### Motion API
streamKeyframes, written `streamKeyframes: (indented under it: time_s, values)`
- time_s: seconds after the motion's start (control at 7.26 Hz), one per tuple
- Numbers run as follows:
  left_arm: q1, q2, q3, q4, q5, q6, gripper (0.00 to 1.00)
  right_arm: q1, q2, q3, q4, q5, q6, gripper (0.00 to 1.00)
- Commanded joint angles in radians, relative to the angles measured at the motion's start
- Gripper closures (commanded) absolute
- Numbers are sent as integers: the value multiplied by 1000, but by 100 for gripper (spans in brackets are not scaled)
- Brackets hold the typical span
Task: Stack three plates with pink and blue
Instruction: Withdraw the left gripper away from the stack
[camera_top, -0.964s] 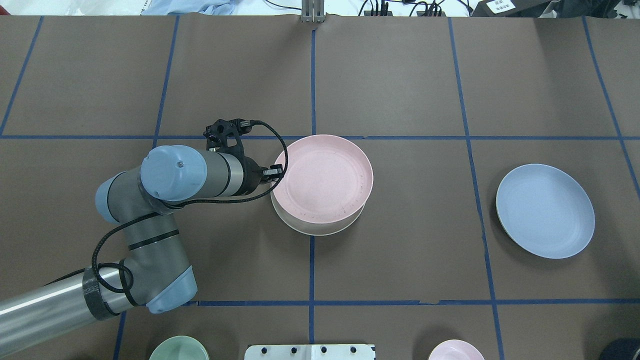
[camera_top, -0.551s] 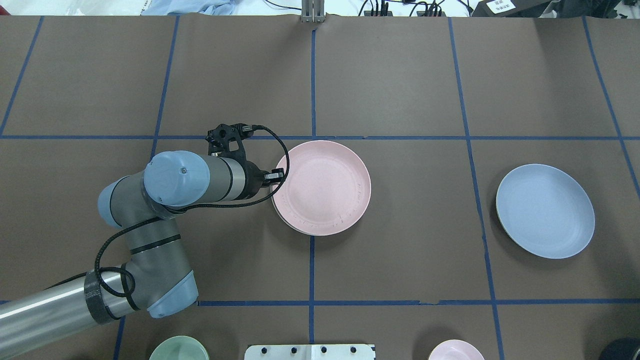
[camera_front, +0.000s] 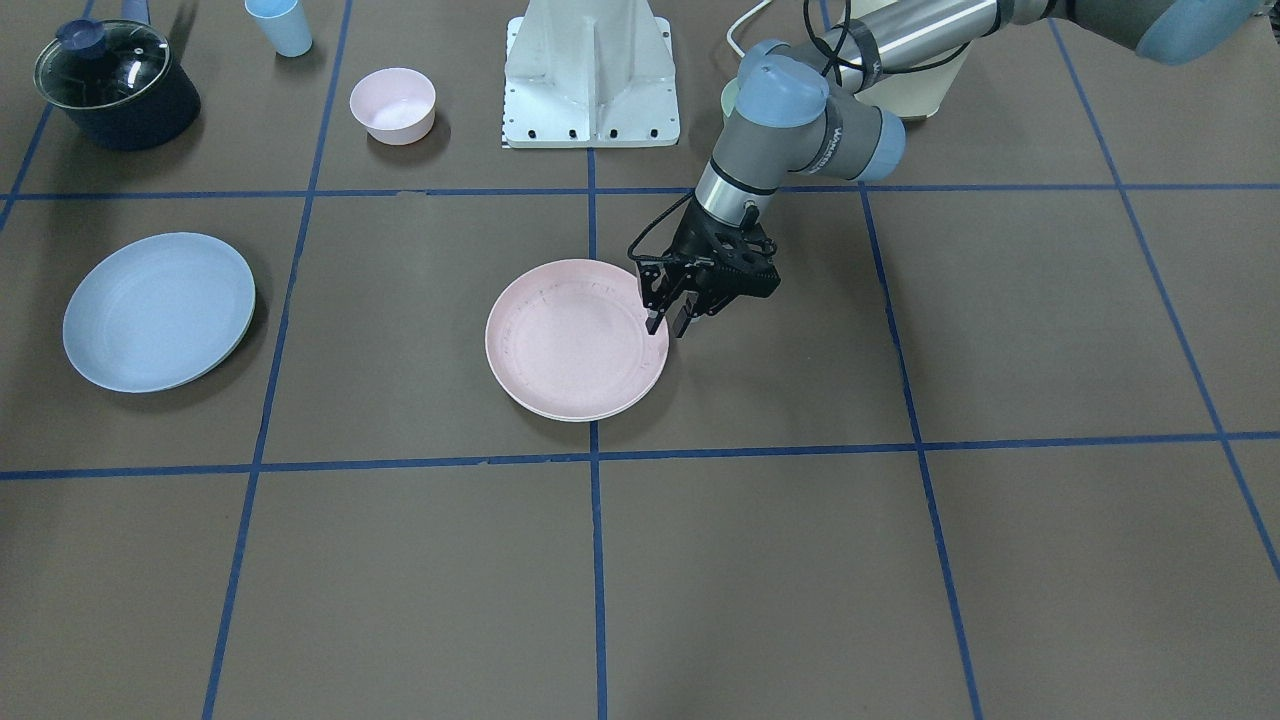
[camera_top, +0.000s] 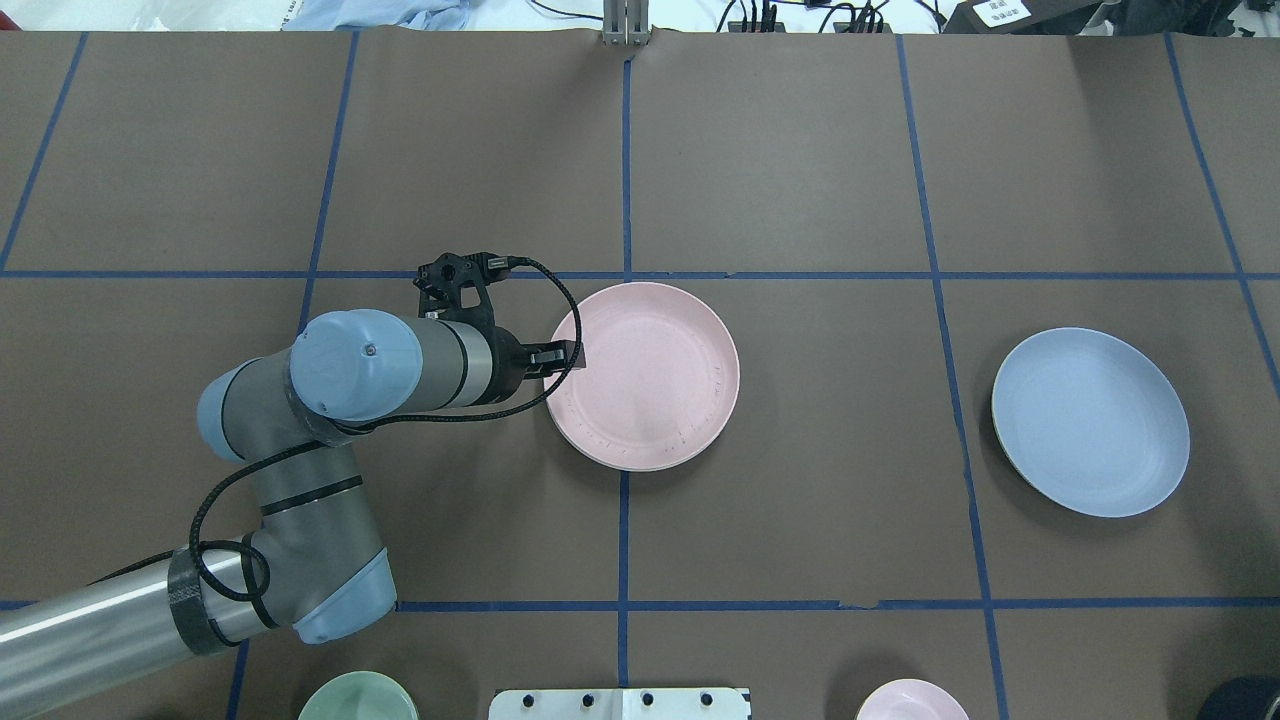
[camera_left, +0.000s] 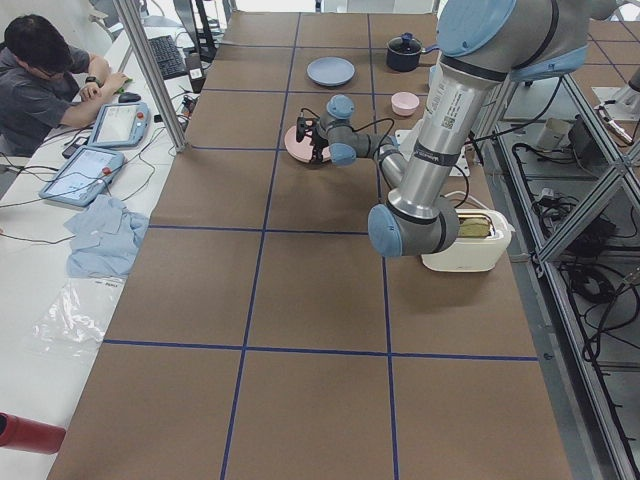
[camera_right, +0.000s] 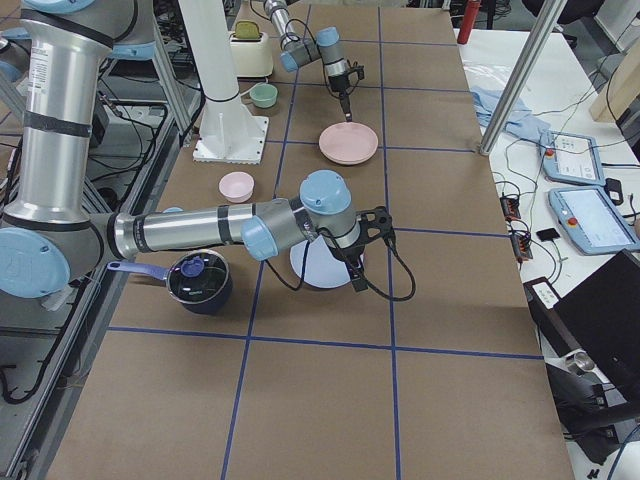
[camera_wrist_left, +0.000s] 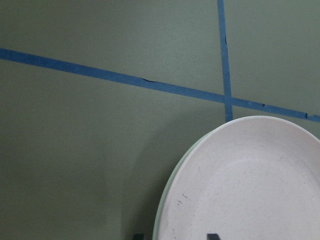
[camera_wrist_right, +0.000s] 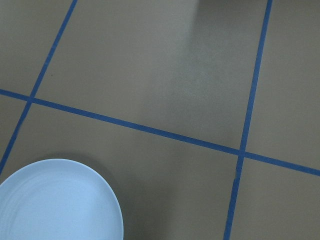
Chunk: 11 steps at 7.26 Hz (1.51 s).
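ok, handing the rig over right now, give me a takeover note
Left pincer: open, fingers astride the rim of the pale pink round plate.
Right pincer: seen only in the right side view, near the light blue round plate; open or shut, cannot tell.
Done: pink plate lies flat on the cream round plate, only a sliver of cream rim showing.
Left to do: back the left pincer off, then set the blue plate, alone on the robot's right, on the stack.
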<state>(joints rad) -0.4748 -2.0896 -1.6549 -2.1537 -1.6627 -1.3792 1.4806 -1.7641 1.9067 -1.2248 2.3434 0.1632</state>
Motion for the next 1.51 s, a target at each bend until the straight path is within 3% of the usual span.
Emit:
streamKeyframes:
  time_s: [0.0, 0.14, 0.41, 0.83, 0.96, 1.38]
  values:
    - [-66, 32, -157, 177, -93, 160, 0, -17, 0, 3, 4, 5, 62, 0]
    - [-115, 81, -284, 290, -150, 299, 0, -61, 0, 5, 40, 2, 138, 0]
    - [-276, 179, -432, 438, -271, 595, 0, -193, -64, 3, 292, -50, 411, 0]
    - [-601, 369, -428, 445, -443, 1169, 0, -421, -171, 0, 485, -260, 649, 0]
    - [-661, 397, -425, 443, -445, 1254, 0, -512, -199, -17, 532, -350, 709, 1]
    - [-673, 401, -424, 442, -443, 1264, 0, -670, -202, -159, 744, -511, 860, 10]
